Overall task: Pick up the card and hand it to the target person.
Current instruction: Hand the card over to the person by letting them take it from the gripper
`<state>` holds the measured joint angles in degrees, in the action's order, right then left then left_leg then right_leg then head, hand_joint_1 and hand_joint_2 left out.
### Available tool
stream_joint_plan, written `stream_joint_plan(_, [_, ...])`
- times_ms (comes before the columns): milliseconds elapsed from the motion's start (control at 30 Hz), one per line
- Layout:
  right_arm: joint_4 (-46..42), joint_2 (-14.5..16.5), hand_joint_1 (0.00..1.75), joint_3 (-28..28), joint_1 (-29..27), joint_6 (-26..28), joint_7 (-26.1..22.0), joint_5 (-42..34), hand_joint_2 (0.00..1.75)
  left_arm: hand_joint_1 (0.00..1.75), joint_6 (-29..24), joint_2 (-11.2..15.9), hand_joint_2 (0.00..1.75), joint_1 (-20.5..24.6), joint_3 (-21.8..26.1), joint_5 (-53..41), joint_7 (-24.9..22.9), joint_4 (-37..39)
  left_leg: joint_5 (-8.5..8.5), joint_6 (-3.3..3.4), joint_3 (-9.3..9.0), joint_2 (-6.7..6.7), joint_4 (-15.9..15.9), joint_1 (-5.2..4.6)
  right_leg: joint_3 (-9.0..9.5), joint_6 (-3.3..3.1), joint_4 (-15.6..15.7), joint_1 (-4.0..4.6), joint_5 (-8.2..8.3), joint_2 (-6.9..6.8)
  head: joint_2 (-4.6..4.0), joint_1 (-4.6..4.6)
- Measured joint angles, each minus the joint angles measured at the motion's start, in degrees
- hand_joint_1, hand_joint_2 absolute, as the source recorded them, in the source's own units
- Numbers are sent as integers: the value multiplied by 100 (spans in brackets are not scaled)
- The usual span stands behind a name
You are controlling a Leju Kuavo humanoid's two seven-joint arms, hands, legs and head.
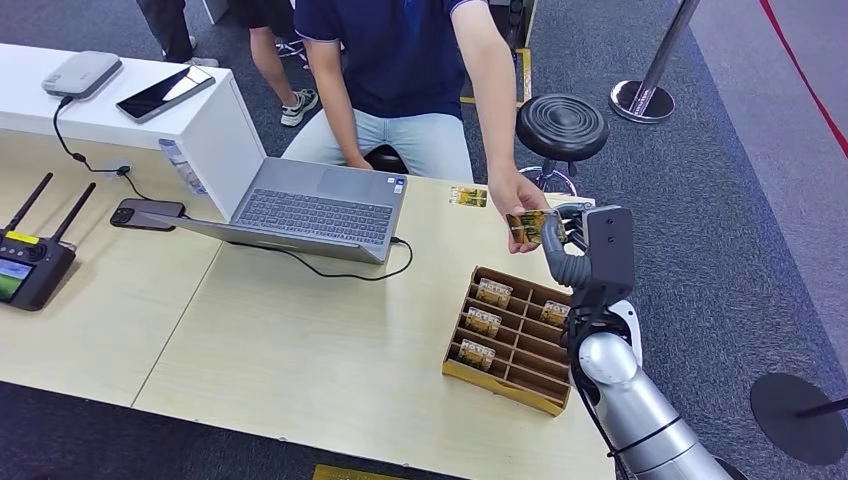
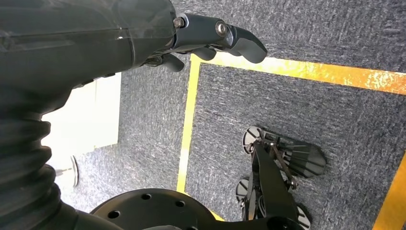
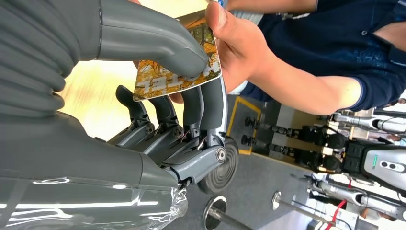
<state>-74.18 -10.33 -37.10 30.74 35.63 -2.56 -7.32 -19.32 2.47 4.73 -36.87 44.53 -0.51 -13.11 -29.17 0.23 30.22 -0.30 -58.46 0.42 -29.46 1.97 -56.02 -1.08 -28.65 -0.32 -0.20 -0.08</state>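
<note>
Presently: bench with slotted card tray; right hand pinching the yellow card between thumb and fingers, person's hand gripping its far edge, risking a tug or drop if release lags; left hand hanging, fingers loosely curled, holding nothing.

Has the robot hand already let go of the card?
No: the right robot hand pinches the yellow-orange printed card while the person's hand grips it.
</note>
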Motion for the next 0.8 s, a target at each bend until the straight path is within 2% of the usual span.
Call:
stream_joint_plan(133, [96, 19, 0, -1, 0, 58, 20, 108, 175, 0, 0, 9, 175, 1, -47, -1, 14, 0, 0, 0, 0, 0, 0, 0, -1, 0, 0, 0, 0, 0, 0, 0])
stream_joint_plan(200, [135, 21, 0, -2, -1, 68, 25, 134, 175, 0, 0, 10, 175, 1, -59, -10, 36, 0, 0, 0, 0, 0, 0, 0, -1, 0, 0, 0, 0, 0, 0, 1])
stream_joint_plan(333, [189, 21, 0, -2, -1, 76, 27, 151, 175, 0, -27, 18, 0, 9, -95, -5, 83, 0, 0, 0, 0, 0, 0, 0, -2, 0, 0, 0, 0, 1, 0, 0])
stream_joint_plan(633, [226, 21, 0, 4, -9, 76, 4, 134, 175, 0, -48, 27, 0, 13, -108, 96, 89, 0, 0, 0, -1, 1, 0, 0, -2, 0, 0, 0, 0, 1, 0, 0])
stream_joint_plan(800, [151, 21, 0, 80, -124, -67, -219, -245, 175, 0, -54, 40, 0, 7, -108, 182, 115, 0, 0, 0, -2, 0, 0, 0, -1, 0, 0, 0, 0, 1, 0, 0])
